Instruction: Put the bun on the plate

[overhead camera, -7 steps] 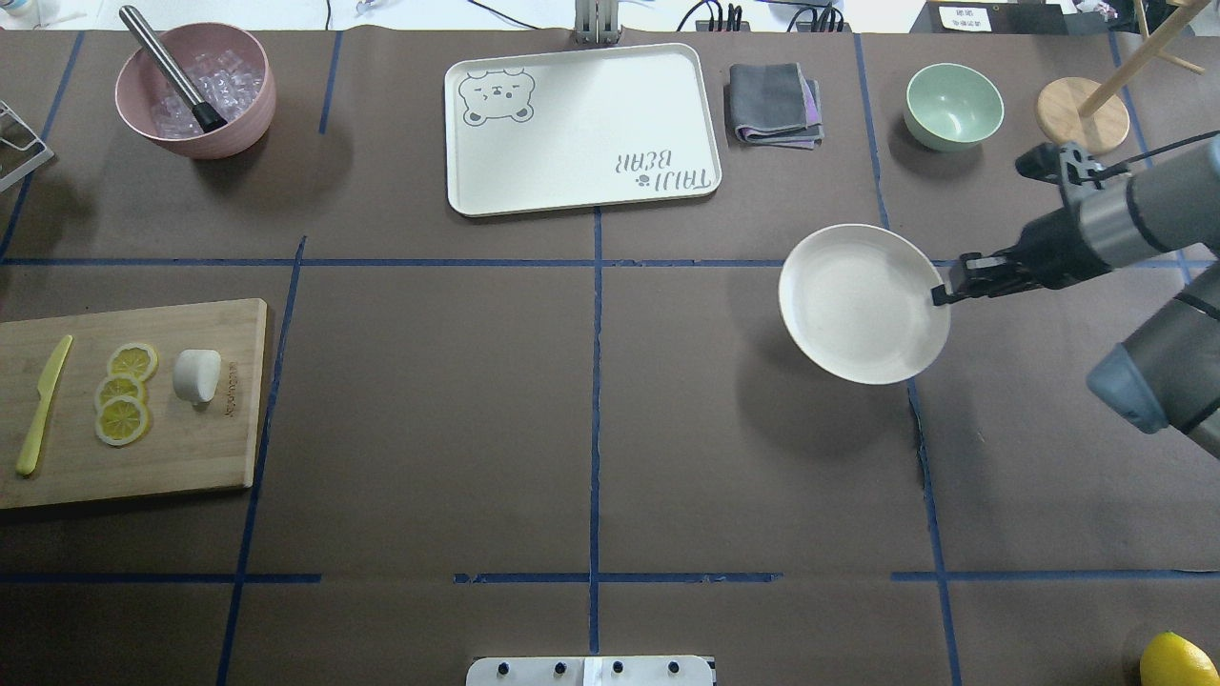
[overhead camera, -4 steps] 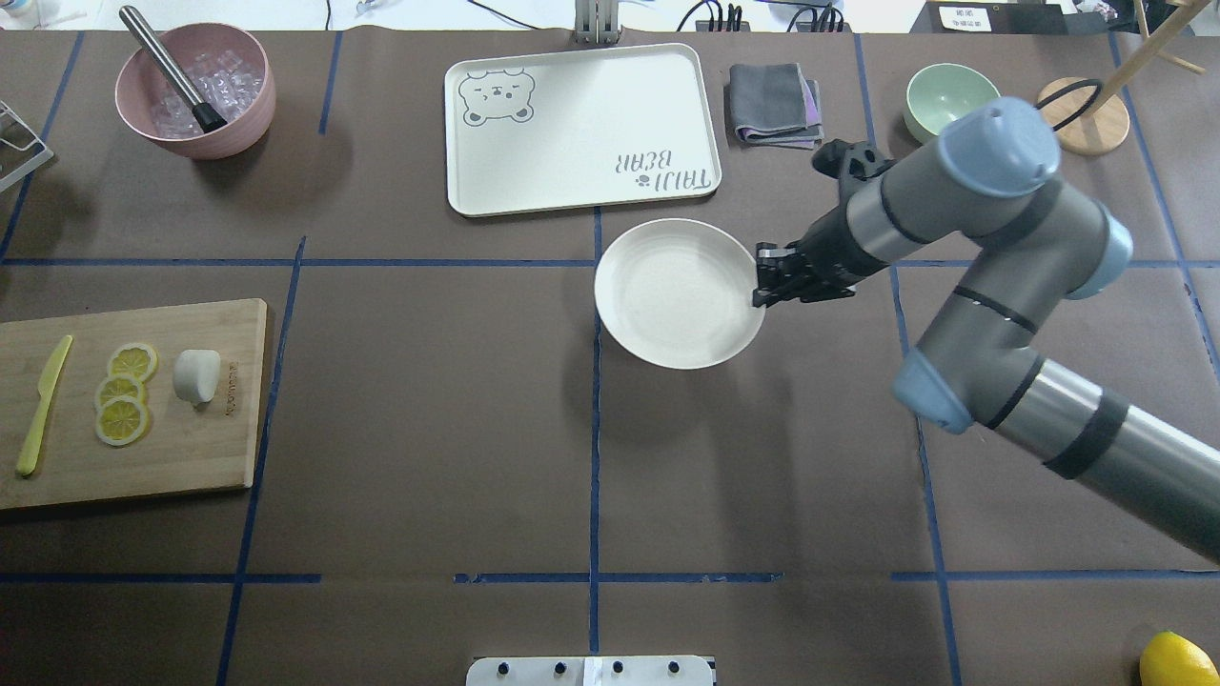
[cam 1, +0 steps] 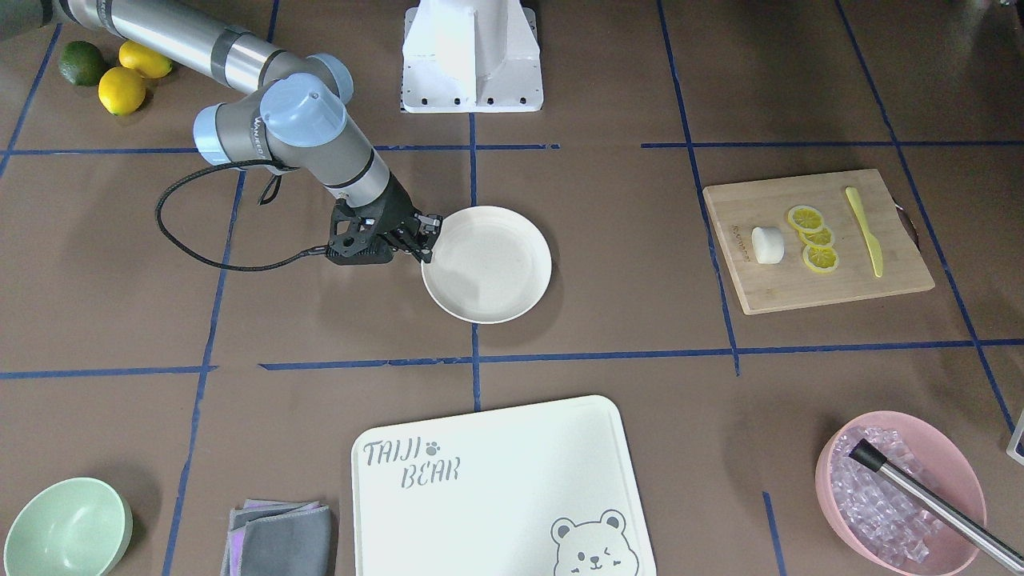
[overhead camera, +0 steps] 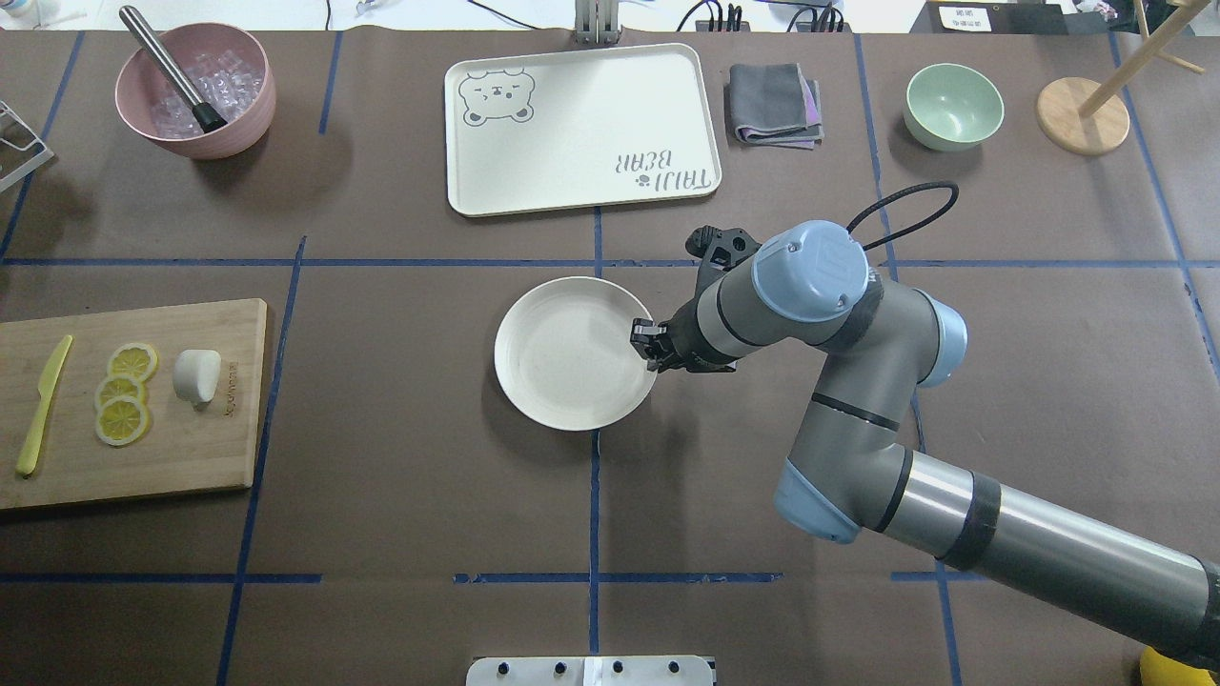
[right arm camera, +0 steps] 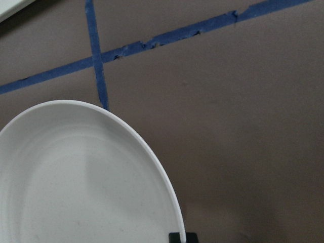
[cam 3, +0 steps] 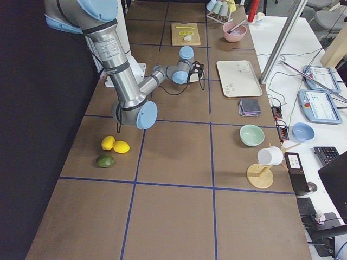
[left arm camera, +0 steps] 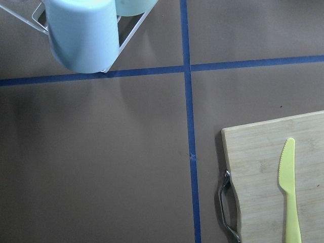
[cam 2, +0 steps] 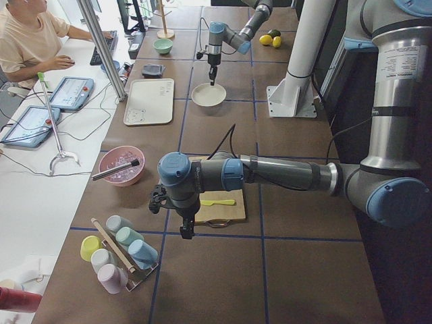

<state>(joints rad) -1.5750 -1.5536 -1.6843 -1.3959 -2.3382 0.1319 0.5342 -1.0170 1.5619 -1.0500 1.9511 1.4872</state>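
Both arms are out. My right pincer (overhead camera: 648, 348) is clamped on the plate (overhead camera: 562, 357) rim, well apart from the cutting board (overhead camera: 191, 448). On that board the bun (overhead camera: 197, 375) lies beside the lemon slices (overhead camera: 124, 393). My left pincer (cam 2: 183, 229) hangs beside the board; whether it is parted I cannot tell.

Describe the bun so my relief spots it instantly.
Find the wooden cutting board at the overhead view's left edge. On it lie a yellow knife, three lemon slices, then the bun. It is the only plain white lump there.
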